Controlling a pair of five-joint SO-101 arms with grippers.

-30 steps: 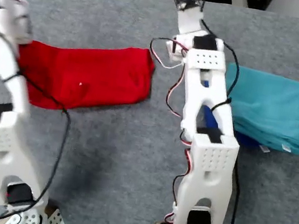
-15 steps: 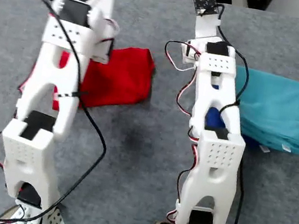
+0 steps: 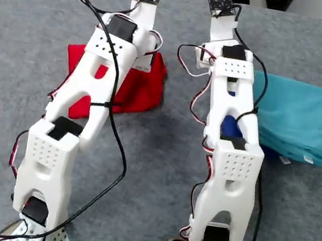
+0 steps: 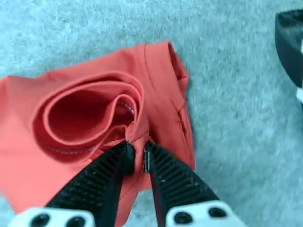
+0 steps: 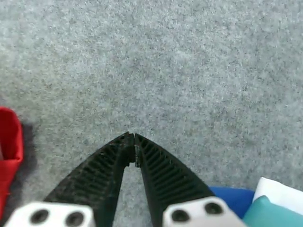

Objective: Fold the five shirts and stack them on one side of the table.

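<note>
- The left claw point(image 4: 136, 155) pinches a bunched fold of the red shirt point(image 4: 90, 111), its tips nearly together on the cloth.
- That shirt lies crumpled on the grey bench point(image 3: 161, 157), partly under the left arm.
- The right claw point(image 5: 134, 143) is pressed together, holding nothing, above bare bench.
- Beside the right arm, a folded teal shirt point(image 3: 297, 118) lies on a blue garment point(image 5: 232, 196), well apart from the red shirt.

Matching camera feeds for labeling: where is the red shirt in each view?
High view: red shirt left of centre, partly under the left arm.
Left wrist view: red shirt, a fold pinched in the left gripper.
Right wrist view: red shirt, a strip beside the shut right gripper.
Shared landmark: grey table cover.
</note>
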